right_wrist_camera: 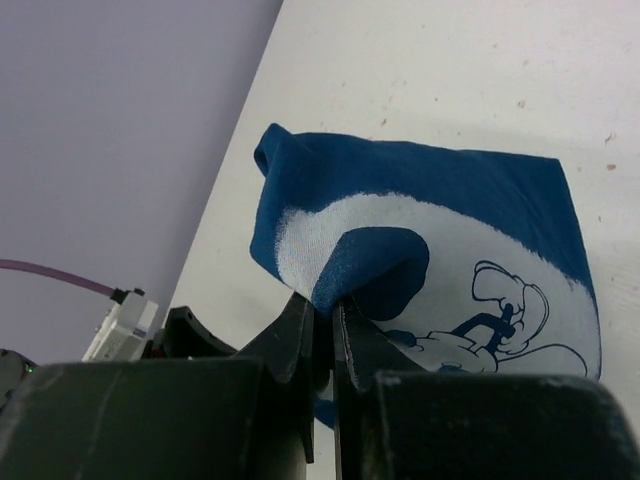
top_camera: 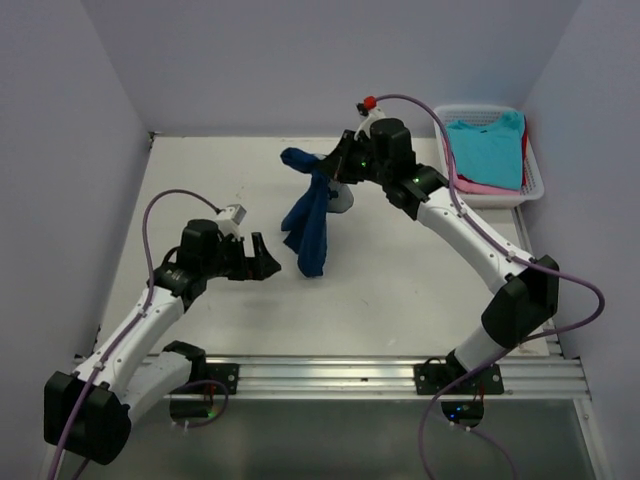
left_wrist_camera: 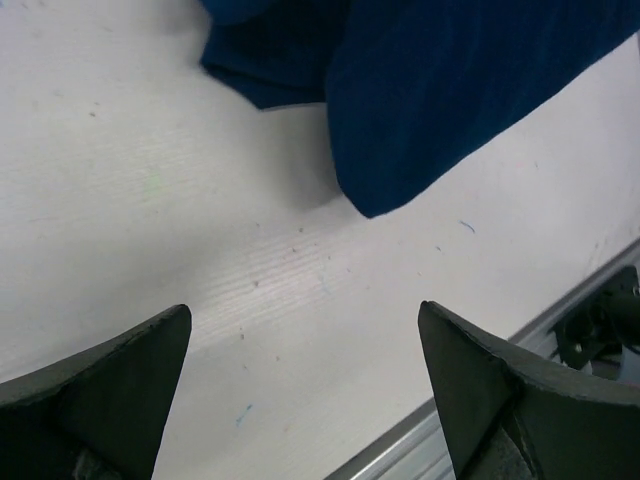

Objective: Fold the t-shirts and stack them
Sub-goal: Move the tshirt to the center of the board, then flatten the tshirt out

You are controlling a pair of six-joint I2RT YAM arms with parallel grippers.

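My right gripper [top_camera: 335, 172] is shut on the navy blue t-shirt [top_camera: 308, 215] and holds it up above the table, so the cloth hangs down in a bunched strip with its low end near the table. In the right wrist view the jaws pinch a fold of the navy shirt [right_wrist_camera: 400, 215] by its pale Mickey Mouse print [right_wrist_camera: 480, 310]. My left gripper [top_camera: 268, 262] is open and empty, low over the table just left of the shirt's hanging end. In the left wrist view the navy cloth [left_wrist_camera: 450, 90] lies ahead of the open fingers [left_wrist_camera: 120, 385]. A turquoise t-shirt [top_camera: 487, 148] lies on a pink one [top_camera: 480, 186] in the basket.
The white lattice basket [top_camera: 536, 172] stands at the back right of the table, against the right wall. A metal rail [top_camera: 380, 372] runs along the table's near edge. Walls close in the left, back and right sides.
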